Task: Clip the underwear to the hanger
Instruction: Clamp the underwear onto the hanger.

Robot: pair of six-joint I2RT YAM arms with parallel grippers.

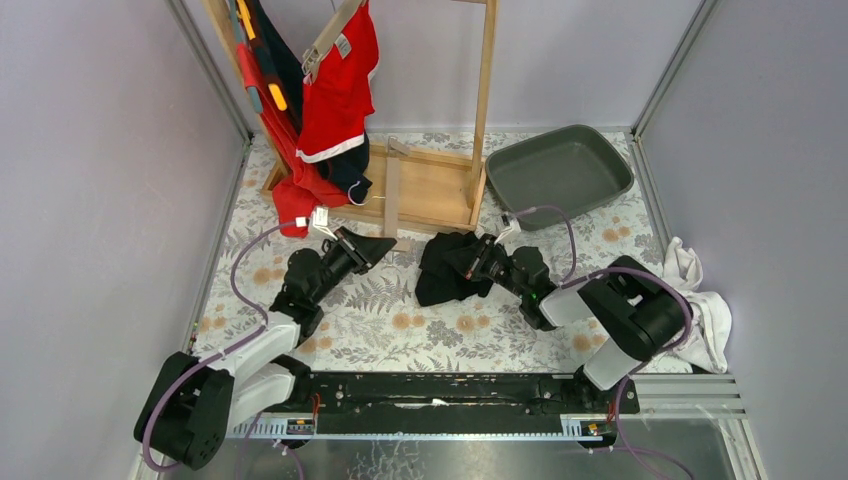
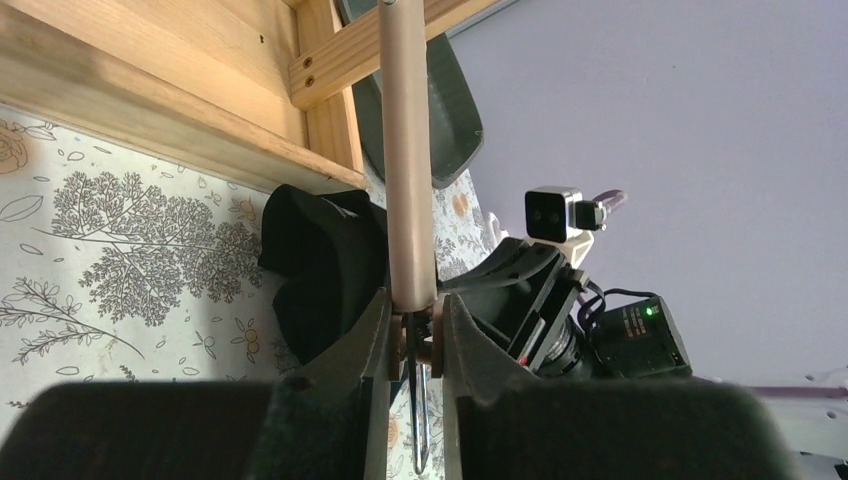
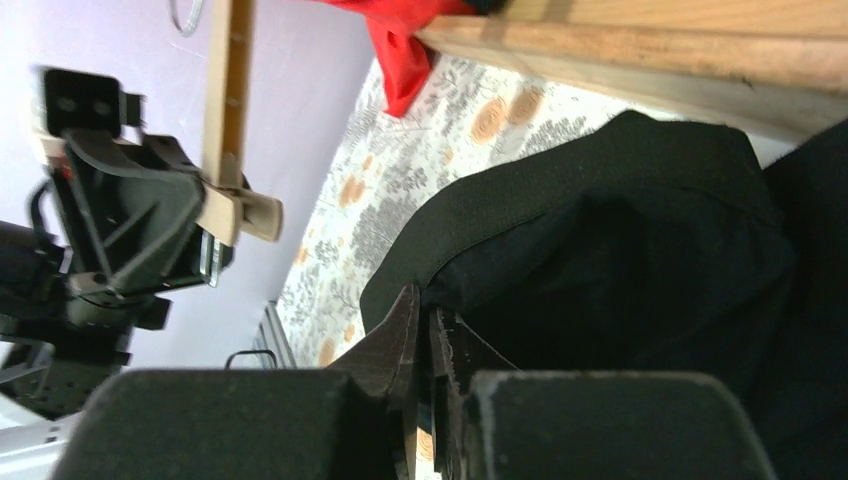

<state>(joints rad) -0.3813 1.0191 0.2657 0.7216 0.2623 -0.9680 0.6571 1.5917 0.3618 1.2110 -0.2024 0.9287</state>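
Note:
The black underwear [image 1: 443, 268] is held up over the floral mat in front of the wooden rack. My right gripper [image 1: 472, 262] is shut on its edge; the right wrist view shows the jaws [image 3: 428, 312] pinching the waistband of the underwear [image 3: 620, 230]. My left gripper [image 1: 388, 243] is shut on the clip end of the beige hanger [image 1: 392, 190], whose bar is held up in the air in front of the rack. In the left wrist view the hanger bar [image 2: 407, 150] rises from between my fingers [image 2: 372, 330], with the underwear [image 2: 320, 260] just behind. The hanger [image 3: 226, 110] also shows in the right wrist view.
A wooden rack [image 1: 440, 185] with red and dark garments [image 1: 335, 90] stands at the back left. A grey bin [image 1: 560, 170] sits at the back right. A white cloth [image 1: 700, 300] lies at the right edge. The side walls are close.

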